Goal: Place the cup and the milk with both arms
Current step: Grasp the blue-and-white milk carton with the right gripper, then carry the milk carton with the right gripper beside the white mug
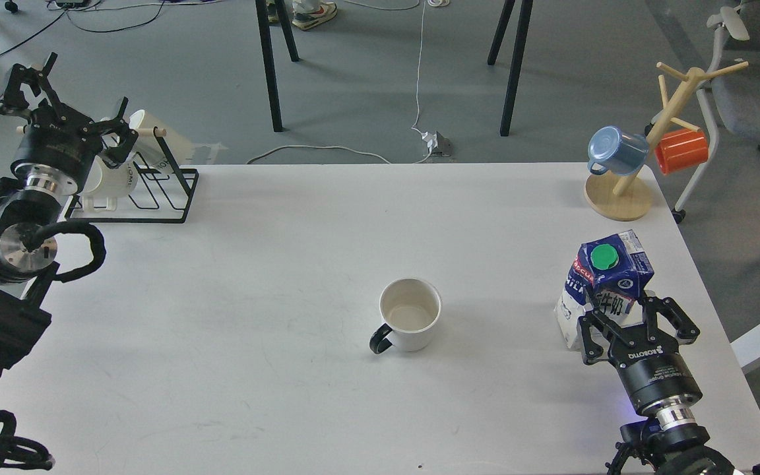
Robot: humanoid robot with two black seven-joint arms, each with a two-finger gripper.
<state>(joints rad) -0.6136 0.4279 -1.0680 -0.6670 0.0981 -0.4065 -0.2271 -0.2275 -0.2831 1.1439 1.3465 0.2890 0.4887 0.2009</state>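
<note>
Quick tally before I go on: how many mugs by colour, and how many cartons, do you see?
White mugs with black handle: 1, the cup
All-white mugs on wire rack: 2
Blue mugs: 1
Orange mugs: 1
Milk cartons: 1
Total: 6

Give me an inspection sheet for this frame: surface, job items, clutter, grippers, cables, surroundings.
Surface: white table, bare in the middle except for the cup.
Job items: cup upright at centre, handle toward the near left; milk carton at the right, tilted, green cap on.
Clutter: black wire rack with white mugs far left; wooden mug tree with a blue mug and an orange mug far right.
Grippers: right gripper around the carton's body; left gripper raised at the far left, open, empty.
Cables: white cable on the floor.
Surroundings: grey floor, black table legs, chair.
</note>
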